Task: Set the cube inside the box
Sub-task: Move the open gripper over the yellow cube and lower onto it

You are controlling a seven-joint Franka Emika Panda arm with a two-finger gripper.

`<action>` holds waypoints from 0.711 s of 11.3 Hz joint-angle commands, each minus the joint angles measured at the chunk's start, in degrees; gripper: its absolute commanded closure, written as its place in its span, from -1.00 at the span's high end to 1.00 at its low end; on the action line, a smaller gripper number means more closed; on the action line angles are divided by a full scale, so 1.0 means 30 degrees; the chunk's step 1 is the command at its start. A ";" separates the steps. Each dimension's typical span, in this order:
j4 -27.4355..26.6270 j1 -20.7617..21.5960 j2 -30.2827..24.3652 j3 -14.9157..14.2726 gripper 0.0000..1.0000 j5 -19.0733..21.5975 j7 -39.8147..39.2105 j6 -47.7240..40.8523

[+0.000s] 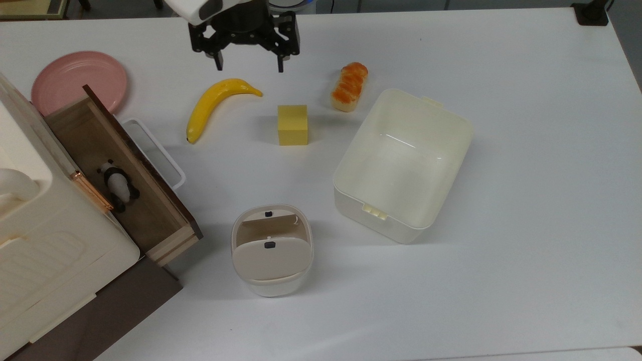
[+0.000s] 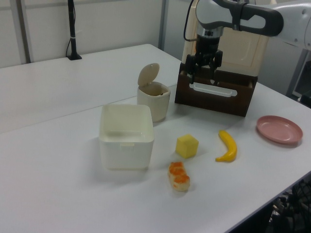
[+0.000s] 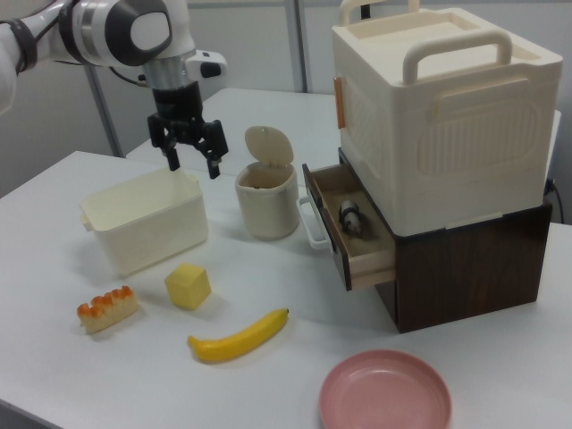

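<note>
Table (image 1: 526, 150): cube (image 1: 293, 125) well apart from spread fingers (image 1: 218, 62).

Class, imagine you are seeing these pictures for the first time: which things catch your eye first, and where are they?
The yellow cube sits mid-table in the top view, between the banana and the empty box. The black gripper hangs open above the table's far edge, holding nothing. A toy panda lies in the open drawer at the top view's left.

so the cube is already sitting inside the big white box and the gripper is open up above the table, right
Not quite. The cube is not in the box; the top view shows it resting on the table, apart from the box and between it and the banana. The box holds nothing. The rest is right: the gripper is open above the table.
</note>
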 commanded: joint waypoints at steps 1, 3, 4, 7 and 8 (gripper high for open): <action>-0.0450 0.0824 -0.0133 -0.0063 1.00 0.0853 0.1681 -0.0365; -0.0423 0.1464 0.0246 -0.0062 1.00 0.1003 0.2100 -0.0305; -0.0452 0.1614 0.0278 -0.0063 1.00 0.1032 0.2101 -0.0160; -0.1878 0.1528 0.0133 -0.0121 1.00 0.0830 0.0560 -0.0187; -0.2467 0.1469 0.0044 -0.0295 1.00 0.0798 -0.0118 -0.0072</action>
